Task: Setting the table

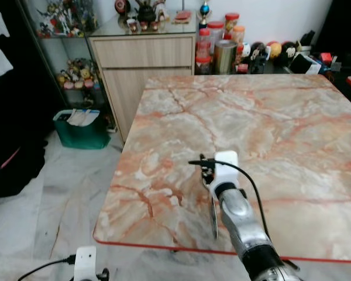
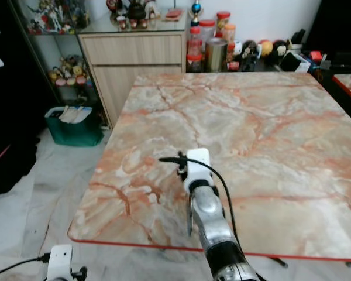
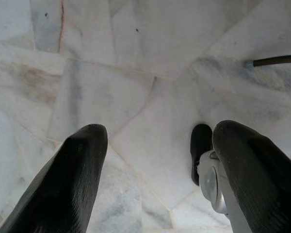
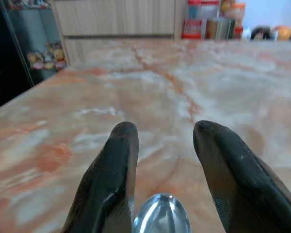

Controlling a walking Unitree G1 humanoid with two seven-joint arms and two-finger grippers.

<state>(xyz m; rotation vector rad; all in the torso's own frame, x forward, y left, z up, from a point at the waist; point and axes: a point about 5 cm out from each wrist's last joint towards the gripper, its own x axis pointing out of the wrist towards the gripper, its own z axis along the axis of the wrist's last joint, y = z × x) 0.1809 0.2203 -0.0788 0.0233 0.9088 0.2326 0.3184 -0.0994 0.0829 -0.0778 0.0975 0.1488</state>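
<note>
One marble table [image 1: 269, 117], one right tool [image 4: 162, 160], one spoon [image 4: 161, 218].

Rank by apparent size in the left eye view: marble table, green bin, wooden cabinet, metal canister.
1. marble table, largest by far
2. wooden cabinet
3. green bin
4. metal canister, smallest

The cabinet and canister stand farther from the camera, so their true sizes are understated.
</note>
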